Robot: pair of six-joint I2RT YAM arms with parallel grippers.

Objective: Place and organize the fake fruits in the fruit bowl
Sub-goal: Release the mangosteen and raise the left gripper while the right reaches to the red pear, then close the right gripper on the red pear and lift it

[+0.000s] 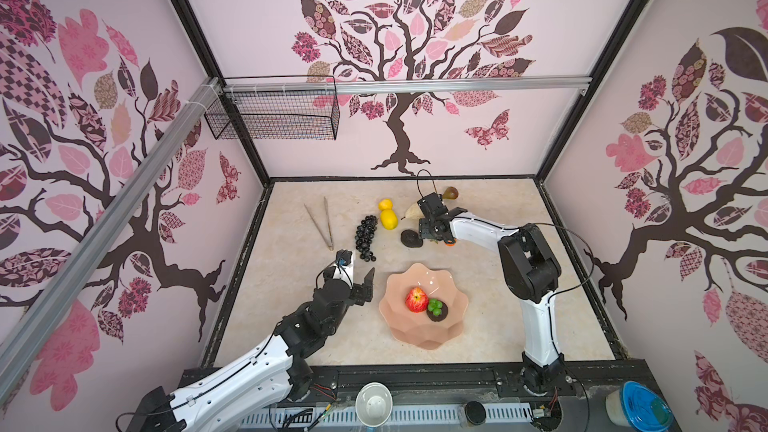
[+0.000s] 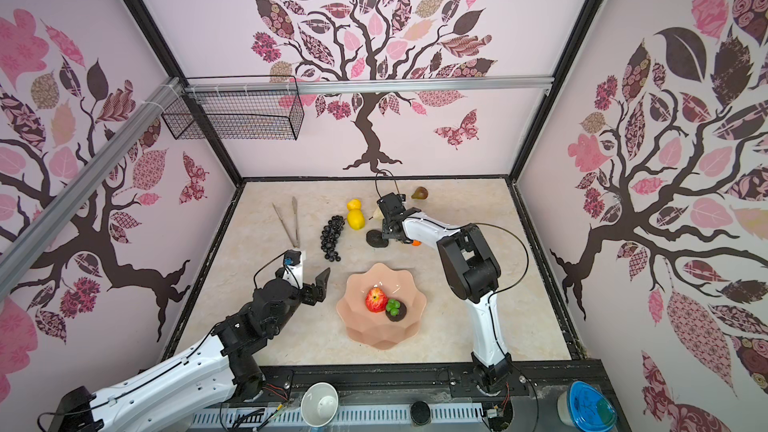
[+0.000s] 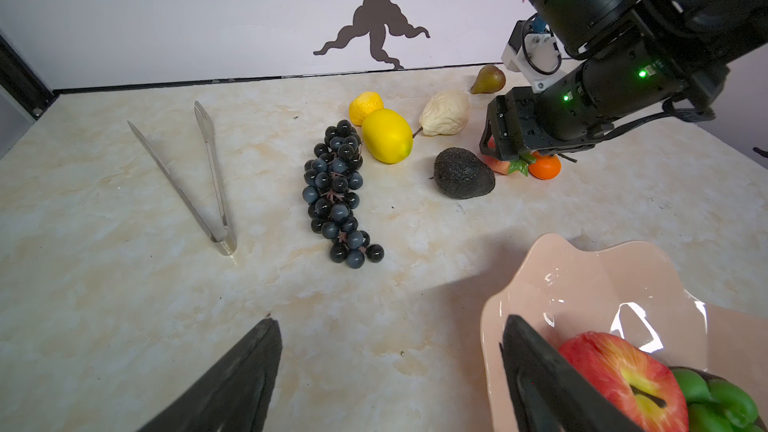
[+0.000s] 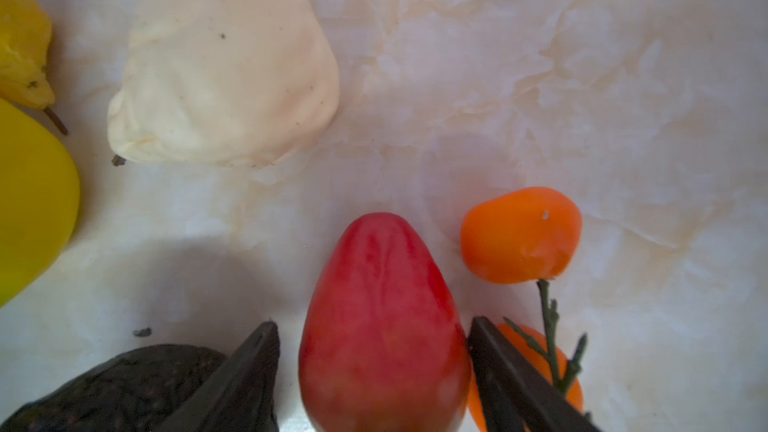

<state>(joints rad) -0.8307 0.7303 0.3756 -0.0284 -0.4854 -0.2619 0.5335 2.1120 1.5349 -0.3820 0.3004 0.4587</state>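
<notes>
The peach-pink fruit bowl [image 1: 419, 344] holds a red apple [image 1: 417, 300] and a dark mangosteen [image 1: 436, 309] with green leaves. My left gripper [image 3: 390, 322] is open and empty over bare table, just left of the bowl's rim [image 3: 582, 268]. Farther back lie the black grapes [image 3: 336, 193], lemon [image 3: 386, 141], small yellow fruit [image 3: 365, 106], cream pear [image 3: 444, 114], avocado [image 3: 463, 174] and brown-green pear [image 3: 488, 80]. My right gripper [image 4: 374, 322] is open and straddles a red oval fruit [image 4: 382, 276]. One finger touches it; a gap shows beside the other. Small oranges [image 4: 519, 234] lie next to it.
Thin tongs [image 1: 320, 222] lie at the back left of the table. A wire basket [image 1: 274, 114] hangs on the back rail. A white cup [image 1: 374, 403] and a blue-lidded container [image 1: 640, 407] stand on the front ledge.
</notes>
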